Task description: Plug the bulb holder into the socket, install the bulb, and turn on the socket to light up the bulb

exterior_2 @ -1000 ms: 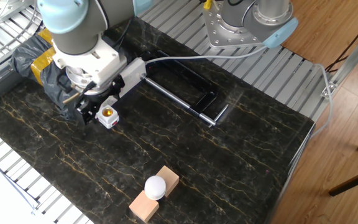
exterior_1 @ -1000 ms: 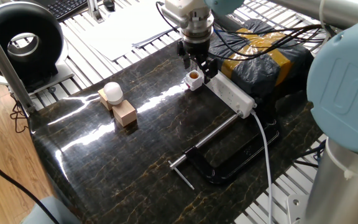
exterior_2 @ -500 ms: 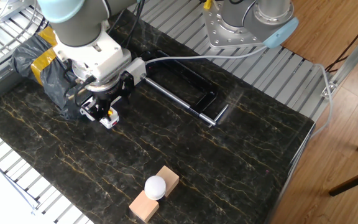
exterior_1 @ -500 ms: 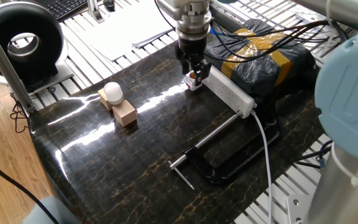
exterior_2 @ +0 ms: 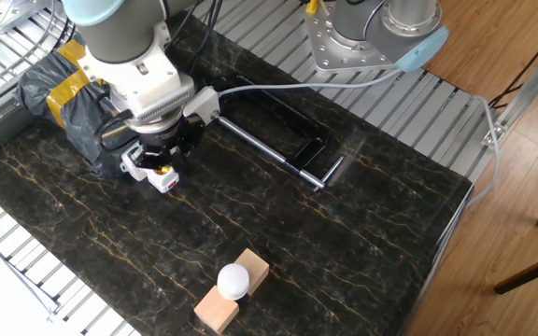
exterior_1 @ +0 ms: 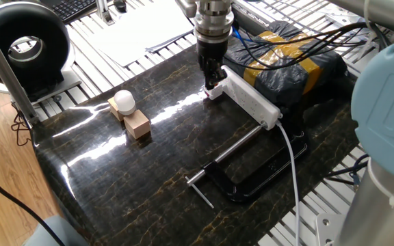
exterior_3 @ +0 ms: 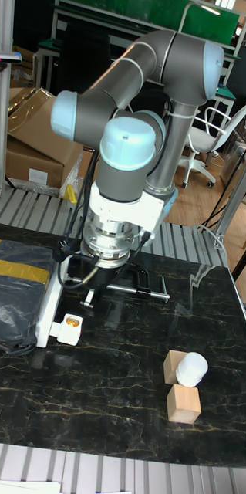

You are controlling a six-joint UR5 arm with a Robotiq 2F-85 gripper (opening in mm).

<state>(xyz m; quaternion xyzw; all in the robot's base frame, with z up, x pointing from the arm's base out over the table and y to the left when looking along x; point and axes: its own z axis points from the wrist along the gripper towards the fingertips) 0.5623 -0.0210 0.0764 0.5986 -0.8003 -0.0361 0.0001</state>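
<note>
Over the bulb holder (exterior_3: 71, 327) — tool (exterior_2: 163, 164) pointing down.

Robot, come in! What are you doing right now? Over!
Gripper low over bulb holder, fingers' state unclear. Holder at end of socket. Bulb waiting on wooden blocks. Nothing in the way.

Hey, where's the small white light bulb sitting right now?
In the tall fixed view, the small white round-topped bulb sits low and right on the dark marble table, against two tan wooden cubes, far from the end effector.
</note>
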